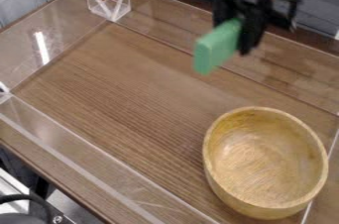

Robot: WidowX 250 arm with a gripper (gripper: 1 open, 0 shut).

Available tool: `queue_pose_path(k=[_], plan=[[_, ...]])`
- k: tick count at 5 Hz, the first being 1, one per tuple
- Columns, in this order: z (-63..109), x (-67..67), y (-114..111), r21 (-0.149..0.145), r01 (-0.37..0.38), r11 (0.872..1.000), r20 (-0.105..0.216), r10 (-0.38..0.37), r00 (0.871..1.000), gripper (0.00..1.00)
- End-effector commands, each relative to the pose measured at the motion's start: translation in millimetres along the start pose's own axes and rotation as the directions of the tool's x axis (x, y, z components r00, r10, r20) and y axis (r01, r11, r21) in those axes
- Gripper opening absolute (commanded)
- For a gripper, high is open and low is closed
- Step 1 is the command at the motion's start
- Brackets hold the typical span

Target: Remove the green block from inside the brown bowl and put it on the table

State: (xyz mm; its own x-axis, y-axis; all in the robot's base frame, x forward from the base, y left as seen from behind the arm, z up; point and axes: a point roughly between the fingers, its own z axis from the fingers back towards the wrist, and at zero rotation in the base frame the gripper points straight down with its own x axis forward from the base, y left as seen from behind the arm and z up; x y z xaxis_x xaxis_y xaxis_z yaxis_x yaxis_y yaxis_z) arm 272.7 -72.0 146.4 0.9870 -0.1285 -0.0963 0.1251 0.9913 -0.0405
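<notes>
The green block (217,49) hangs tilted in the air above the table (119,99), to the upper left of the brown bowl (267,162). My gripper (247,28) points down and is shut on the block's upper end; its black fingers (252,32) straddle it. The light wooden bowl sits at the lower right with nothing inside it.
Low clear acrylic walls (59,154) border the tabletop at the left, front and back. A small clear folded stand (109,2) sits on the far left corner. The arm's dark body fills the upper right.
</notes>
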Motion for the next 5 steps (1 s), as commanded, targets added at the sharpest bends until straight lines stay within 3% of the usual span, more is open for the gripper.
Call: queue_pose_path(k=[1,3,5], plan=[[25.6,2.0,10,0.000,-0.025,1.000,0.097,0.025,0.995,0.00],[16.3,1.3,-2,0.000,-0.048,0.999,0.126,0.047,0.991,0.00],[15.4,2.1,4,0.003,-0.085,0.996,0.162,0.083,0.983,0.00]])
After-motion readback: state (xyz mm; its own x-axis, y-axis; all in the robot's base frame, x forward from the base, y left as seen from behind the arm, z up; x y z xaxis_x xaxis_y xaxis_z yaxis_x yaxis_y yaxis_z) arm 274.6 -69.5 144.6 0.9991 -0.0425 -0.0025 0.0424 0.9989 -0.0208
